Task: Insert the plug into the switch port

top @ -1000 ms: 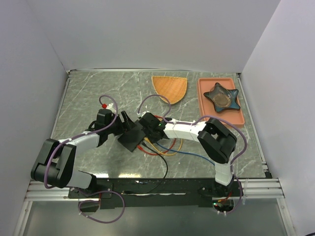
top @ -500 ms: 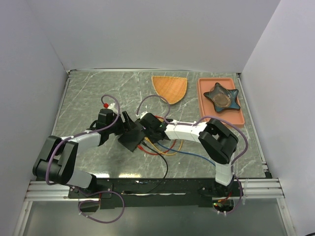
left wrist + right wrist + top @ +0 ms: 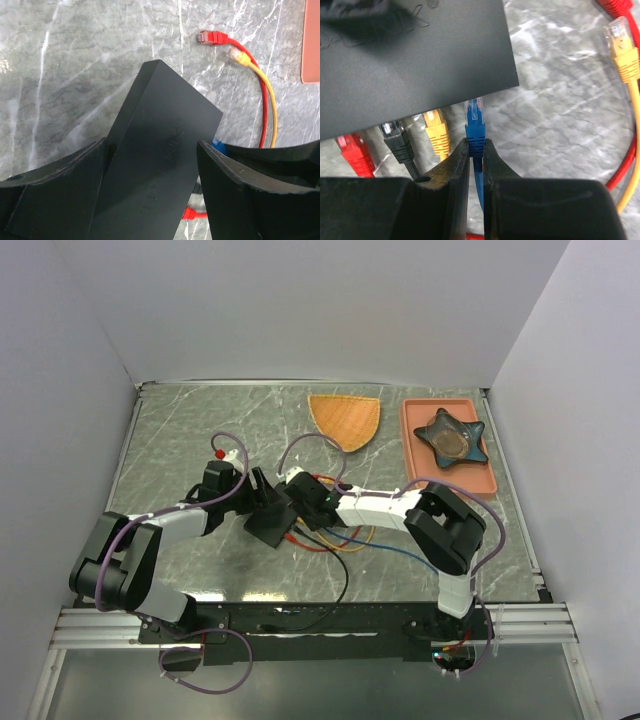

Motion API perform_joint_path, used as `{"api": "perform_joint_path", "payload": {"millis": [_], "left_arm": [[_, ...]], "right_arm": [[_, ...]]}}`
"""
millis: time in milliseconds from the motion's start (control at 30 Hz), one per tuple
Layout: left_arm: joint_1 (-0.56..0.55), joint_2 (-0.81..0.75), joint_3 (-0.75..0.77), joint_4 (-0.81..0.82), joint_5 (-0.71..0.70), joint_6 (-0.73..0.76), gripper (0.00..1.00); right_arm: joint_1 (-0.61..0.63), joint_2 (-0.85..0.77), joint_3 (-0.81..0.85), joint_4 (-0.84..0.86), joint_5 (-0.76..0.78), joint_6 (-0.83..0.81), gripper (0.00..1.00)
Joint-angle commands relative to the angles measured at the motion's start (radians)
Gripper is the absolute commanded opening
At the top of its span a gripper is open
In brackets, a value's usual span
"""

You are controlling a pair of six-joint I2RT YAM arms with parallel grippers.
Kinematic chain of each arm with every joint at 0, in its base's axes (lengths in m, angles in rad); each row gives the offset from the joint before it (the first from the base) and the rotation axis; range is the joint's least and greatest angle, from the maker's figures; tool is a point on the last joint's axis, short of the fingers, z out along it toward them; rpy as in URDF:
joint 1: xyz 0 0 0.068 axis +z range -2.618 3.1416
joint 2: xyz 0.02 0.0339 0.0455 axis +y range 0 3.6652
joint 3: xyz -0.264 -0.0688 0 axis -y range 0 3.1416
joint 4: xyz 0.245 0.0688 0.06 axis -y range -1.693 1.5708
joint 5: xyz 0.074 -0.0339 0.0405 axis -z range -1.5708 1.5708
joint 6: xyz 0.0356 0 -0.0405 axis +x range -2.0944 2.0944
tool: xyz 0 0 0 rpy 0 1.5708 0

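- Clamping the switch across its width, the left gripper is pressing one finger against each long side of the flat black box; the box is sitting at a slant between them.
- The right gripper is pinching the blue plug by its boot; the jaws are standing almost together around it.
- The blue plug's clear tip is pointing at the port edge of the switch and sitting right at it; the sockets are lying hidden under that edge, so whether the tip is entering one cannot be told.
- A yellow plug, a black plug and a red plug are sitting along the same edge, beside the blue one.
- The switch is lying left of the middle of the marble table, between the two grippers.
- A loose red connector and a loose yellow connector are lying on the table, apart from the switch.
- An orange mat is lying at the back middle, and a tray holding a star-shaped dish at the far right.
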Motion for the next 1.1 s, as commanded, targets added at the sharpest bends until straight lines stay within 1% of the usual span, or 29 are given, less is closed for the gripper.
{"api": "perform_joint_path", "payload": {"millis": [0,233,333,467,600,767,900,1000,1067], "left_arm": [[-0.018,-0.001,0.025,0.002,0.036,0.006,0.77],[-0.018,-0.003,0.023,0.006,0.037,0.009,0.76],[-0.021,0.002,0.023,0.021,0.059,0.012,0.76],[-0.027,-0.004,0.019,0.031,0.067,0.023,0.76],[-0.036,-0.020,0.008,0.061,0.103,0.043,0.75],[-0.049,-0.063,-0.016,0.089,0.126,0.072,0.76],[-0.052,-0.079,-0.021,0.066,0.077,0.078,0.80],[-0.050,-0.084,-0.016,0.032,0.002,0.072,0.83],[-0.050,-0.086,-0.013,0.012,-0.047,0.066,0.84]], "right_arm": [[0.002,0.030,0.083,0.007,0.095,0.024,0.00],[0.001,0.022,0.086,0.007,0.103,0.030,0.00],[0.002,0.001,0.054,0.074,0.056,-0.021,0.00],[0.011,-0.013,0.037,0.116,0.025,-0.079,0.00],[0.027,-0.030,0.009,0.159,-0.015,-0.140,0.00],[0.080,-0.052,-0.032,0.212,-0.043,-0.209,0.00],[0.109,-0.069,-0.058,0.248,-0.043,-0.235,0.00],[0.111,-0.073,-0.067,0.252,-0.038,-0.235,0.00],[0.111,-0.067,-0.063,0.245,-0.034,-0.235,0.00]]}}
